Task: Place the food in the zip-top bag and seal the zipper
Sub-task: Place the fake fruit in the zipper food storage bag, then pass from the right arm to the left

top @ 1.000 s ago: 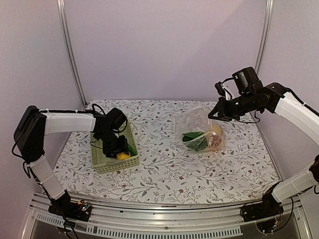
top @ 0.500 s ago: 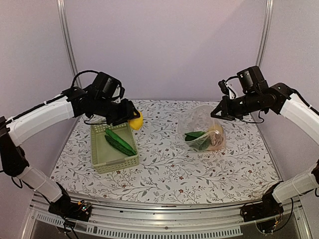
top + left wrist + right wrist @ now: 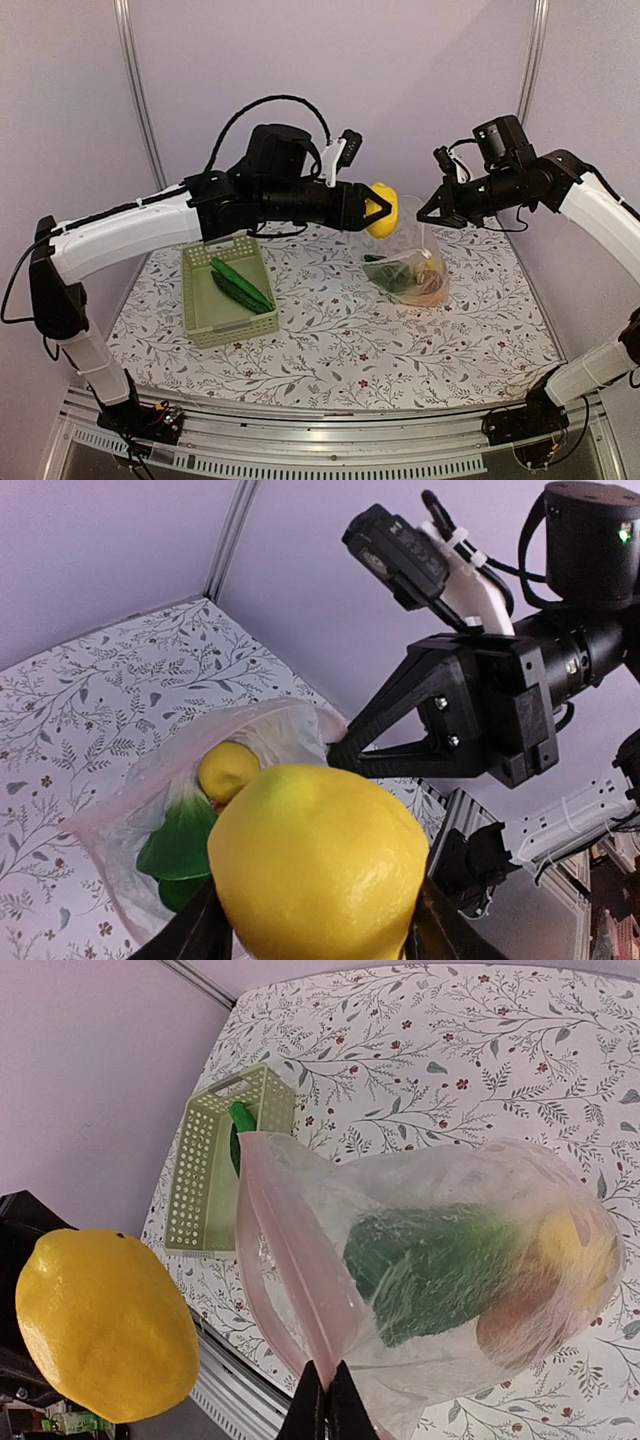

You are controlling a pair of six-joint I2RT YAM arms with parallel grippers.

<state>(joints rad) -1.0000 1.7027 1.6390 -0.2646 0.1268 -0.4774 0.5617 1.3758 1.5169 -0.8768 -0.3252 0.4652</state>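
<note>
1 yellow lemon [image 3: 320, 870] is sitting clamped between the fingers of the left gripper [image 3: 374, 209], hanging in the air just beside the lifted mouth of the zip-top bag [image 3: 440, 1175]. The right gripper [image 3: 326, 1400] is pinching the bag's pale pink zipper [image 3: 290, 1260] edge, its jaws closed tight on the plastic. Inside the bag 1 second lemon [image 3: 580, 1245], dark green pieces [image 3: 440, 1260] and 1 reddish-brown piece [image 3: 510, 1325] are lying together, while 2 long green pieces [image 3: 242, 288] are lying in the 1 pale green basket [image 3: 205, 305], well apart on the left arm's side.

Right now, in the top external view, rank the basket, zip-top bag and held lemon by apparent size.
1. basket and zip-top bag: look alike, too close to rank.
2. lemon: clearly smallest, even held aloft.
</note>
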